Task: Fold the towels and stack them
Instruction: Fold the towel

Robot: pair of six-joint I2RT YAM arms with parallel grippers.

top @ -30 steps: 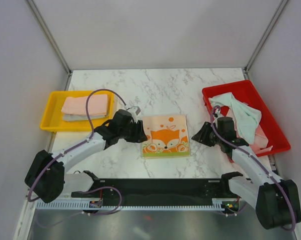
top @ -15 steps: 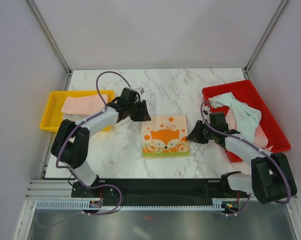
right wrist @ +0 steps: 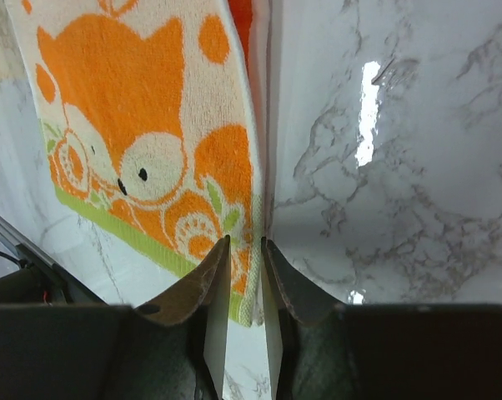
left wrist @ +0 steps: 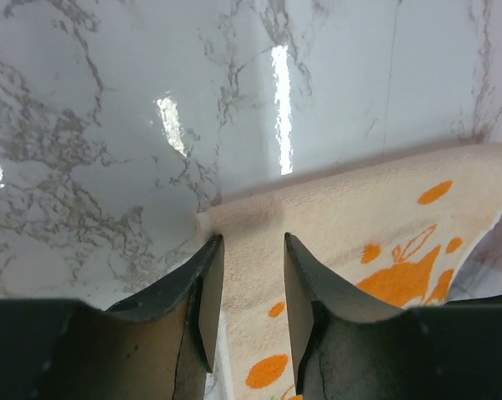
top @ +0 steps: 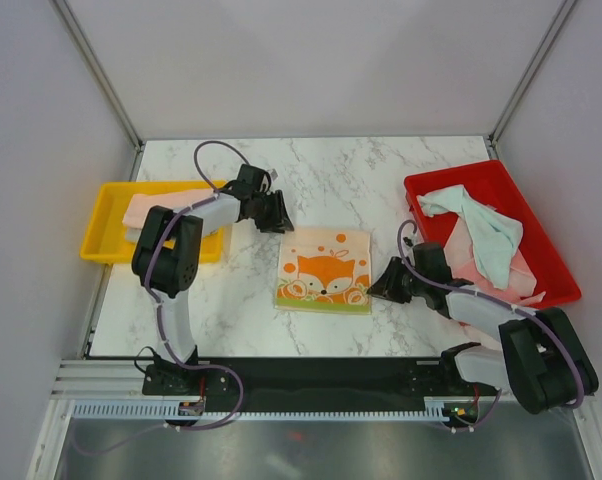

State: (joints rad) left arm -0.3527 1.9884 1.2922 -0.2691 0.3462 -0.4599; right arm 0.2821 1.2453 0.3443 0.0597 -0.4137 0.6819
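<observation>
white marble table (top: pixel 381 180). fox towel (top: pixel 323 278) lies flat mid-table, unfolded. left gripper (left wrist: pixel 253 242) has its jaws apart, straddling the towel's far-left corner. right gripper (right wrist: pixel 244 243) is still part open around the near-right edge. step: taking hold for the first fold. next: both must close, then lift evenly.
</observation>
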